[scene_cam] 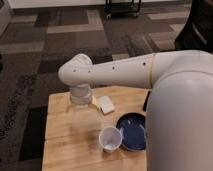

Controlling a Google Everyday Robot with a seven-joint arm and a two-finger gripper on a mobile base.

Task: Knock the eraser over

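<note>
A slim dark block stands at the table's right side, largely hidden behind my white arm; it looks like the eraser. My arm reaches in from the right, bends at a rounded elbow, and points down at the back left of the wooden table. The gripper hangs below the wrist cylinder, close over the table top, just left of a pale cream pad and well to the left of the dark block.
A white cup stands near the table's front middle. A dark blue plate lies right of it, partly under my arm. A tan finger of my gripper shows beside the cream pad. Patterned carpet surrounds the table.
</note>
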